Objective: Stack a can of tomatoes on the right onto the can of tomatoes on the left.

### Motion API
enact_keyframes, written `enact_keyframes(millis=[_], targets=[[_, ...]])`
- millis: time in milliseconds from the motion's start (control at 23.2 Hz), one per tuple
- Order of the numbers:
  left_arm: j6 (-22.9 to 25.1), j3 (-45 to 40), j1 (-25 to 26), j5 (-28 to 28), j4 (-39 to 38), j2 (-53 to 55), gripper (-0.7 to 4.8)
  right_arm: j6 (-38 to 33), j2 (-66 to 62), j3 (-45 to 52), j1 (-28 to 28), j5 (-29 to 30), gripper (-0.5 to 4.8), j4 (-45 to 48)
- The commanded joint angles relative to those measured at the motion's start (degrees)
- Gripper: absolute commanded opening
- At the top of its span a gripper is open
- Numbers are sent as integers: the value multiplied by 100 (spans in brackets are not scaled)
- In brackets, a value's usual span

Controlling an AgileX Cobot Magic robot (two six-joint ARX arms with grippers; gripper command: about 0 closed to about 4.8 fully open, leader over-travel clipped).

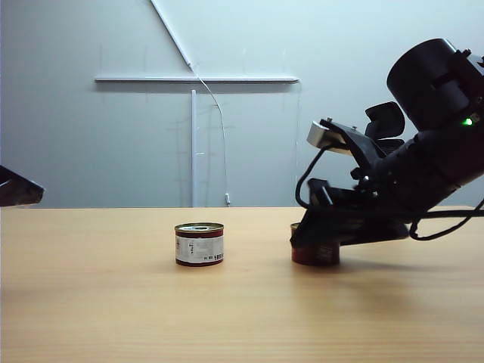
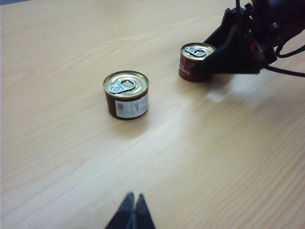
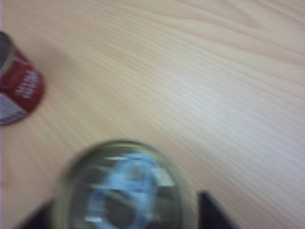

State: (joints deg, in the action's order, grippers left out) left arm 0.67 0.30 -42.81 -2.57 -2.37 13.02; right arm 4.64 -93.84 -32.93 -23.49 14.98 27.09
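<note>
The left tomato can [image 1: 200, 243] stands upright in the middle of the table, with a red band, a white label and a pull-tab lid [image 2: 126, 94]. It is blurred at the edge of the right wrist view [image 3: 19, 86]. The right tomato can [image 1: 315, 255] stands on the table about a can's width to its right. My right gripper [image 1: 314, 238] is lowered over that can [image 3: 119, 191], one finger on each side, with a thin gap showing beside one finger [image 3: 212, 210]. My left gripper [image 2: 134, 198] is shut and empty, hovering well short of both cans.
Bare wooden table [image 1: 113, 302] lies all round the cans. The dark tip of the left arm [image 1: 19, 189] shows at the far left edge, above the table. A grey wall with a white rail [image 1: 197, 79] stands behind.
</note>
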Motion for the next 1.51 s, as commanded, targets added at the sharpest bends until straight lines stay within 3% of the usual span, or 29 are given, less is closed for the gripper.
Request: enact_keyframes(millis=[43,302,432,604,777,1510], targets=[[39,22,2,0,77,-4,-2,-37,48,-35,-55,431,49,400],[39,24,269,26,77,-4,-2,-55,44,-566,-772,562,49,424],[39,22,935,20,74,-4,-2,-42,-28,-1069,-1165,164,49,254],[39,22,1464,20,77,-7,-2,153,-597,-1792,-1272,166,50,-31],[39,22,1502,-2,72,-227,-2,337,-874,-2280,-1333,90,50,-927],[39,22,1502,2,74,-468,-2,439,-874,-2282,-1499,-151,66,-1534]])
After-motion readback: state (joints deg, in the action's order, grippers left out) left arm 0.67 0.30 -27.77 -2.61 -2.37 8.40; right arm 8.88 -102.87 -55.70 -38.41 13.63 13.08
